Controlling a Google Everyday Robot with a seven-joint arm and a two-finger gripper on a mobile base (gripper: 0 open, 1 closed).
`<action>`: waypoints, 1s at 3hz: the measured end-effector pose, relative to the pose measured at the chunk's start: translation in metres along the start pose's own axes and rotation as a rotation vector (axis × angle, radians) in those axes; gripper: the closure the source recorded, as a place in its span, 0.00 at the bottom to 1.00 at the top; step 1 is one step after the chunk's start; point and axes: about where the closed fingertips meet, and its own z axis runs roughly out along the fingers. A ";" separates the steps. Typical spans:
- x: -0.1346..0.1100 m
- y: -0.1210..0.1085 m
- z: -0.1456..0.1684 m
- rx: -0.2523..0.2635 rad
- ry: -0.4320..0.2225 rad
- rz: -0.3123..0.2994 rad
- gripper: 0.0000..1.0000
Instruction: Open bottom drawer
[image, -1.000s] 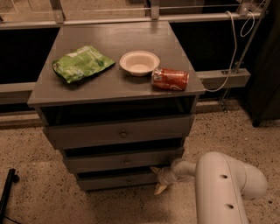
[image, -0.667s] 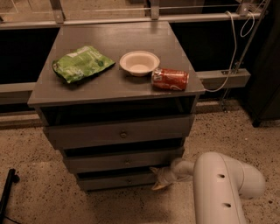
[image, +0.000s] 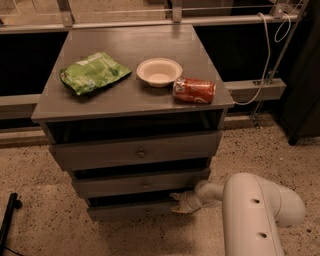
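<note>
The arm (image: 255, 212) comes in from the lower right corner. Its thick white link, with small dark holes along its side, stands low over the speckled floor (image: 40, 165). From that link's upper end a thinner white wrist section (image: 210, 191) reaches leftward and slightly down toward the grey cabinet (image: 125, 45).

The end effector (image: 182, 202) sits at the right end of the bottom drawer (image: 130, 211), level with the top edge of the drawer front and apparently touching that corner. It lies well to the right of the small round centre knob (image: 148, 212), which is barely visible. The end effector is partly open, but whether it grips anything cannot be told from this view.

The bottom drawer is the lowest of three grey fronts, just above the floor, with a dark gap between its top edge and the middle drawer (image: 142, 184). A similar dark strip separates the middle drawer from the top drawer (image: 137, 151), and another sits under the cabinet's top.

On that top a green bag (image: 94, 73) lies at the left and a pale bowl (image: 159, 71) sits near the middle. A red can (image: 194, 90) lies on its side just right of the bowl, near the front right corner
</note>
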 end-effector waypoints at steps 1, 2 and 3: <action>-0.003 -0.002 -0.005 0.000 0.000 0.000 0.57; -0.004 -0.002 -0.007 0.000 0.000 0.000 0.25; -0.004 -0.002 -0.007 0.000 0.000 0.000 0.00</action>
